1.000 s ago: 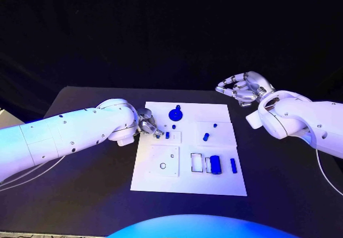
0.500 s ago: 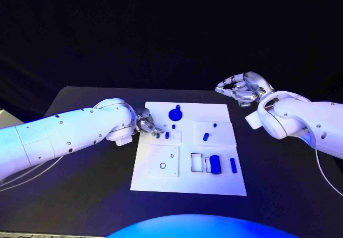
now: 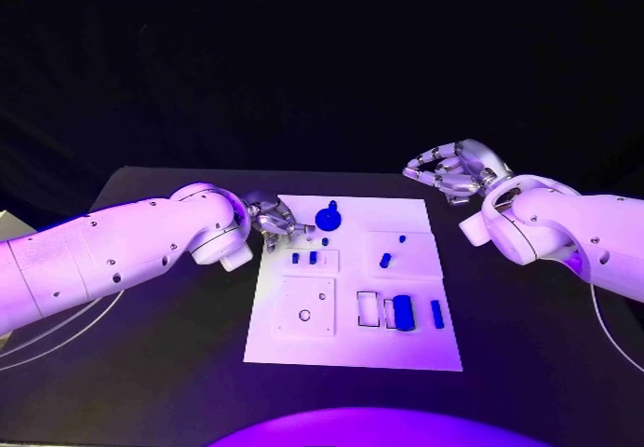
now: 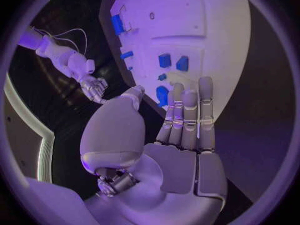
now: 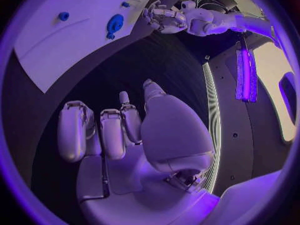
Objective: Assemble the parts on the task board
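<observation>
Two small blue parts [image 3: 304,258] stand side by side in the upper-left block of the task board [image 3: 352,345], just below the left hand [image 3: 273,218]. That hand hovers over the board's far-left corner, fingers straight and loosely together, holding nothing. Round blue part [image 3: 328,218] sits just beside its fingertips. Right hand [image 3: 454,169] waits off the board's far-right corner above the counter [image 3: 175,372], fingers curled inward, empty. Judgement: next pick looks like the round part. Approach from above, spread fingers first, pinch its raised stem, and keep clear of the two seated pieces.
</observation>
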You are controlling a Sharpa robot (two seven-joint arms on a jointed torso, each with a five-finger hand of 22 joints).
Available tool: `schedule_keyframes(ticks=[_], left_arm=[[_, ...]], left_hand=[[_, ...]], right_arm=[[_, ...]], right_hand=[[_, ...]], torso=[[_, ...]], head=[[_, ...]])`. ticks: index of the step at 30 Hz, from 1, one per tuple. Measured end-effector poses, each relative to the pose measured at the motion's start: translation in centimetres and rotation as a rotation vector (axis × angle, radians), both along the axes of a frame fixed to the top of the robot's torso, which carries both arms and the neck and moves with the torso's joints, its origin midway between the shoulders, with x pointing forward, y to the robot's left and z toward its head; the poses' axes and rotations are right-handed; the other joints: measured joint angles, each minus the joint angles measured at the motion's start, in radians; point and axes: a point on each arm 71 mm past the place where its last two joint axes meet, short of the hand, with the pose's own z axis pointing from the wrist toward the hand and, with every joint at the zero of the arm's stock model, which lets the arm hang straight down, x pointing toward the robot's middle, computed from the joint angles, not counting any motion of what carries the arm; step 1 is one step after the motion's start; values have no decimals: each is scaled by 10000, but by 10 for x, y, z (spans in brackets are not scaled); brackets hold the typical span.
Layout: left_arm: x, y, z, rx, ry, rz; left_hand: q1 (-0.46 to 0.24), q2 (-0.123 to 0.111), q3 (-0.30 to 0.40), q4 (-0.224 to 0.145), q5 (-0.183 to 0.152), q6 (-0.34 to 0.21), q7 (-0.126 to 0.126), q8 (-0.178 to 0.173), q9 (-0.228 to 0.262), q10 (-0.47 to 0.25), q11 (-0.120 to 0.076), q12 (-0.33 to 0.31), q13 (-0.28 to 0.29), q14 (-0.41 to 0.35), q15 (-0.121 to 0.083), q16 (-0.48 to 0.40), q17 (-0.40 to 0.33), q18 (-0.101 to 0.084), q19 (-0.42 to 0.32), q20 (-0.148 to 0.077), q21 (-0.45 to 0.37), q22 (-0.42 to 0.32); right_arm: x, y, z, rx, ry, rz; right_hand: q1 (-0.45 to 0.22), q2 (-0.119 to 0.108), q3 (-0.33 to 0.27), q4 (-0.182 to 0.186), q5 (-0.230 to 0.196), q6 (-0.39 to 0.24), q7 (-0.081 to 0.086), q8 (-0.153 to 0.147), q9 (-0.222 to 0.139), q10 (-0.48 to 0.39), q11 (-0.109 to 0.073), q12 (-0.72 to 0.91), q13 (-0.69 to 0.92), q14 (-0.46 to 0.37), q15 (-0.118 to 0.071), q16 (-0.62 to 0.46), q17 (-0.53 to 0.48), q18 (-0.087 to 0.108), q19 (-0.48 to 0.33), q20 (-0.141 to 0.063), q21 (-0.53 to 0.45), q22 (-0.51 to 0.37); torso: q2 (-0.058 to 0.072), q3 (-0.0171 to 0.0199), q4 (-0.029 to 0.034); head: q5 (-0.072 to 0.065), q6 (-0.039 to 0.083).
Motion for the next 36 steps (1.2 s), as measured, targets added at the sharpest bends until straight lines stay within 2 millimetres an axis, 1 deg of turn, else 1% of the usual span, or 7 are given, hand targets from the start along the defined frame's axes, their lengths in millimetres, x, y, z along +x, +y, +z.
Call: schedule_keyframes(ticks=[2, 6, 9, 13, 18, 25, 36], left_arm=[[2, 0, 3, -655, -284, 94], [4, -3, 11, -1566, -1120, 59], [6, -8, 17, -1952, -1920, -218], [6, -21, 24, -1981, -3021, -1007], [3, -37, 23, -1362, -4087, -2237], [2, -51, 18, -12, -4959, -3616], [6, -63, 10, 1623, -5323, -4722]], left_hand=[[785, 14, -165, 0, 6, -564, 171, -256, -521, -699, 188, -418, -482, -907, 190, -995, -1053, 0, -246, 180, -983, -709], [2767, -159, 54, -45, 61, -1207, 275, -504, -1490, -1466, 355, -1140, -1409, -1707, 382, -1962, -2020, -1, -353, 343, -2393, -1705], [3545, -336, 319, -57, 61, -1198, 238, -503, -2018, -1548, 409, -1477, -1938, -1810, 435, -2268, -2423, 0, -191, 420, -2931, -2096], [3946, -507, 432, -89, 61, -1049, 90, -503, -2437, -1603, 463, -1797, -2352, -1847, 472, -2325, -2632, -1, -130, 430, -3147, -2256], [4303, -614, 560, -107, 61, -611, -126, -622, -2986, -1655, 515, -2152, -2827, -1733, 469, -2042, -2679, -1, 107, 372, -3033, -2142], [4367, -678, 602, -66, 61, 256, -201, -1087, -3685, -1356, 412, -2254, -3250, -1279, 360, -619, -2296, -4, 412, 246, -2100, -1422], [4208, -837, 754, -54, 60, 858, -271, -1508, -4044, -881, 318, -2254, -3495, -102, 271, 1580, -809, -3, 643, 228, -533, -41]], right_arm=[[0, -1, 0, -6, -1, -18], [1, -2, 0, -19, -2, -53], [1, -3, -1, -25, 7, -67], [1, -3, -3, -27, 24, -71], [0, -2, -5, -33, 22, -63], [0, -2, -5, -34, -80, -70], [1, 1, -5, -61, -248, -15]], right_hand=[[0, 0, 0, 0, 0, 0, 0, 0, 0, 0, 0, -28, 0, 0, 0, -25, 0, 0, 0, 0, -5, 0], [0, 0, 0, 0, 0, 0, 0, 0, 0, 0, 0, -46, 0, 0, 0, -39, -1, -1, 0, 0, -69, -1], [0, 0, 0, 0, 0, 0, 0, 0, 0, -39, -38, -106, 0, 0, 0, -39, -1, 0, 0, 0, -77, -1], [0, 0, 0, 0, 0, -1, 0, 5, 0, -304, -31, -398, 0, 0, 0, -100, -1, -1, -54, -54, -224, -2], [87, 70, -56, 2, 0, -22, -17, 122, 0, -1427, -35, -2007, -1234, 0, 0, -579, -498, 262, -411, -92, -1127, -3], [290, 78, -111, 2, 0, -94, -53, 272, 0, -3007, -27, -5028, -4138, 0, -75, -1203, -1143, 471, -735, -125, -2316, -400], [385, 63, -111, 2, 0, -95, -55, 313, -24, -3271, -48, -6873, -5963, 0, -74, -1355, -1192, 471, -734, -125, -2769, -627]], torso=[[1, 0, 0], [4, 1, -1], [7, 0, 0], [13, -3, -1], [23, -5, -13], [32, -4, -13], [31, -5, -13]], head=[[-15, 26], [-55, 66], [-84, 89], [-127, 138], [-135, 208], [-134, 267], [-120, 296]])
